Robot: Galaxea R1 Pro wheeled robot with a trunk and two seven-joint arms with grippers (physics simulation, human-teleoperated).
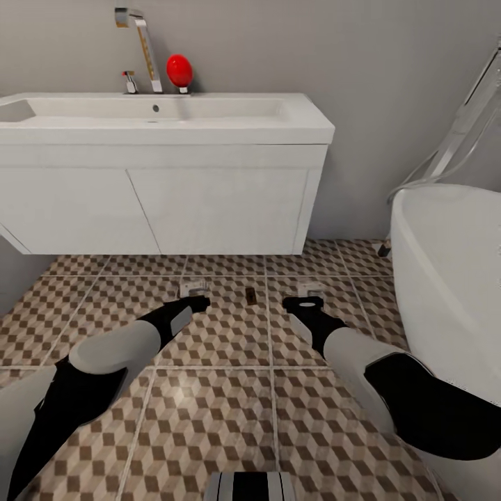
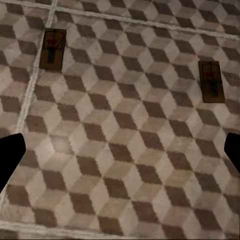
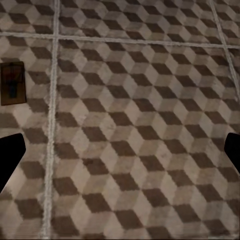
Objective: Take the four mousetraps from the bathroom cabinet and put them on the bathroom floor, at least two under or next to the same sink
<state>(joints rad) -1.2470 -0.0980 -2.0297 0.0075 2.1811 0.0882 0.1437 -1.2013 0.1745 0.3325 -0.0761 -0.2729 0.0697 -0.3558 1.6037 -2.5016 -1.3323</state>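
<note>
Both arms lowered over the bathroom floor in front of the bathroom sink, with mousetraps lying on the tiles.

Head view: the bathroom sink [image 1: 163,115], white and wall-hung with a chrome tap [image 1: 142,45] and a red ball [image 1: 179,69] on its rim, stands above the cube-patterned bathroom floor [image 1: 223,417]; a white bathtub [image 1: 452,278] lies at the right. One mousetrap [image 1: 250,295] lies flat between the left gripper [image 1: 197,302] and the right gripper [image 1: 302,303], just in front of the vanity; pale shapes beyond each gripper are too unclear to name. Left wrist view: the left gripper's fingers [image 2: 10,157] are spread wide and empty; two mousetraps [image 2: 52,48] [image 2: 211,81] lie flat on the tiles, well apart. Right wrist view: the right gripper's fingers [image 3: 10,157] are likewise released and empty; one mousetrap [image 3: 12,82] lies flat beside a grout line.
</note>
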